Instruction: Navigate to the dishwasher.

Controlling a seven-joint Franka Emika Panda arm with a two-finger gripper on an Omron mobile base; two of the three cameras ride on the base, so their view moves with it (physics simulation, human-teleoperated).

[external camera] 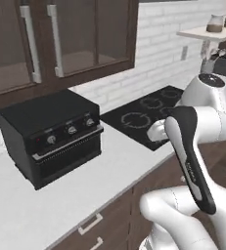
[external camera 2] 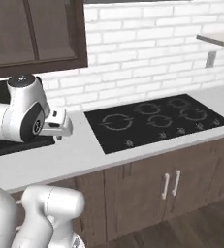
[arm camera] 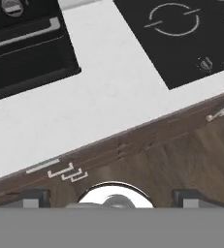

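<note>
Right at the robot, the end effector (arm camera: 111, 197) hangs over the counter edge, its two dark tips spread wide at the bottom of the hand view and holding nothing. Just beyond, brown wood cabinet fronts (external camera 2: 169, 186) with pale handles run under the white counter (external camera: 109, 161). On that counter, the black toaster oven (external camera: 53, 136) sits to the left, the black cooktop (external camera 2: 154, 121) flush to the right, a narrow strip of counter between them. Further back, white brick wall (external camera 2: 147, 43), dark glass-door upper cabinets (external camera: 60, 39), and a shelf with jars (external camera: 210, 31) at the far right. The dishwasher? No dark grey panel with a bar handle along this stretch, so where it stands can't be told; the base likely has driving to do. By its description, expect a stiff, heavy, hinged front; the long horizontal bar is the obvious grip.
</note>
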